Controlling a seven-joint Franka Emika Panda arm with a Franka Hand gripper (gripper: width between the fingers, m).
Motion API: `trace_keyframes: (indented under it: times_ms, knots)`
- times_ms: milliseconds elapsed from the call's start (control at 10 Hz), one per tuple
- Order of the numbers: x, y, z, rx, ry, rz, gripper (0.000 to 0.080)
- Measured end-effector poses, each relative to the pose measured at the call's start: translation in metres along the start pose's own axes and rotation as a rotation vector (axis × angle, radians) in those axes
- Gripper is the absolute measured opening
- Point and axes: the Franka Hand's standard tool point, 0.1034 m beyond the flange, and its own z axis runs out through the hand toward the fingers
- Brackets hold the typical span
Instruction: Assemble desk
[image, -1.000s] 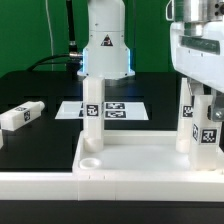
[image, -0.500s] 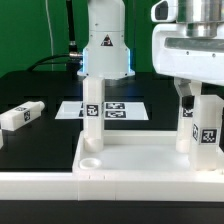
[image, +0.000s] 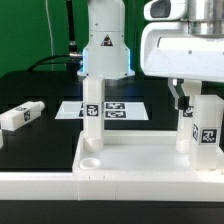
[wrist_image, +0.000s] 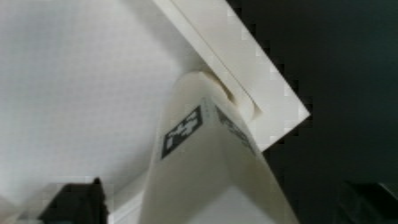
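Desk top (image: 150, 160) against near border wall (image: 110, 192). Two legs upright at far corners (image: 92, 110) (image: 186, 122); third (image: 210, 125) beside gripper (image: 183, 100), claw width unclear. Spare leg (image: 20, 115) near left edge.

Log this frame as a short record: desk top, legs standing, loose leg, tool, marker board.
desk top: tray-like, near the camera, open side up
legs standing: one at exterior view's left, two at its right
loose leg: lying on the black table, far left
tool: above the right legs, fingers mostly hidden
marker board: flat behind the top
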Motion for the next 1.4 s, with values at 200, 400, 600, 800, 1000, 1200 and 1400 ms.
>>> trace_keyframes:
  times_ms: [200, 400, 600, 800, 1000, 1200, 1400]
  knots:
    - [0.001, 0.001, 0.0, -0.006, 0.003, -0.132, 0.0649]
    - [0.001, 0.002, 0.0, -0.009, 0.004, -0.242, 0.0649]
    - [0.002, 0.003, 0.0, -0.009, 0.004, -0.257, 0.056]
    - [0.002, 0.004, 0.001, -0.01, 0.004, -0.256, 0.0349]
    - [0.005, 0.007, 0.001, -0.017, 0.008, -0.248, 0.03]
    - [0.007, 0.009, 0.001, -0.02, 0.009, -0.241, 0.03]
    - [0.009, 0.011, 0.0, -0.023, 0.012, -0.157, 0.03]
